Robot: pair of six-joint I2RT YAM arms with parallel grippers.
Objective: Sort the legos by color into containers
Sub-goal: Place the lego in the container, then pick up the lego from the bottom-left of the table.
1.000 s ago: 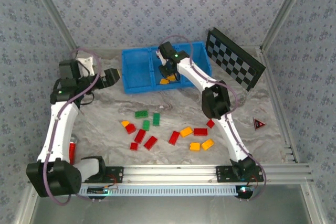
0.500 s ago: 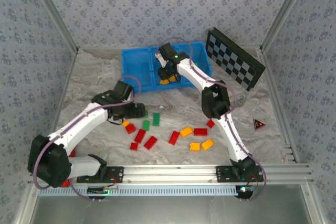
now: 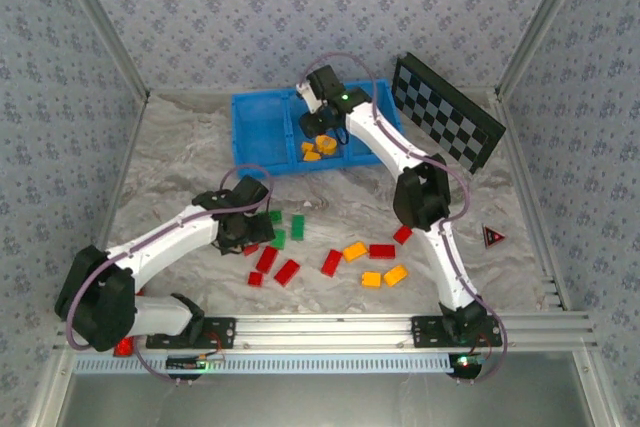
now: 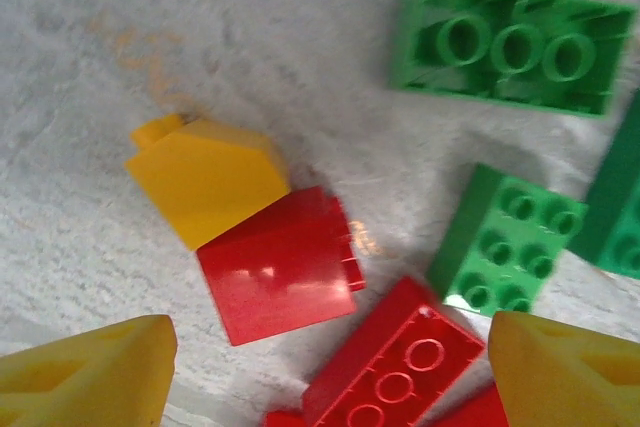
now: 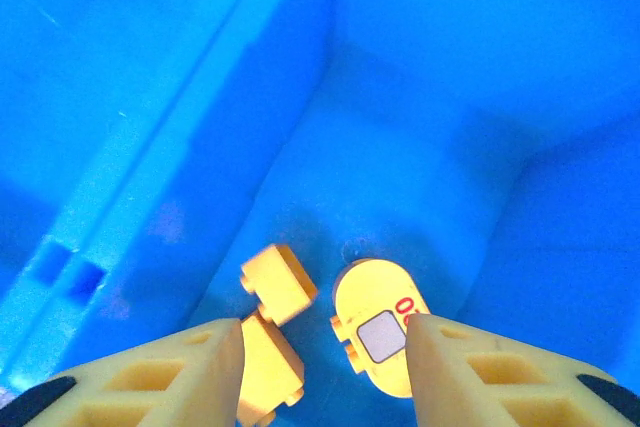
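Hovering spread apart, the left claw (image 4: 328, 367) frames a red lego (image 4: 275, 282); a yellow lego (image 4: 205, 177) touches its 11 o'clock edge, bare desk (image 4: 250, 37) beyond. Also apart, the right claw (image 5: 328, 362) straddles yellow legos (image 5: 278, 282) in the middle compartment of the tray (image 5: 450, 97), floor open at 12 o'clock.

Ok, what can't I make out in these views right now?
Top external: left arm covers the yellow sloped brick.
Left wrist: red studded brick cut by bottom edge; green brick by right edge.
Right wrist: finger hides part of one orange brick.
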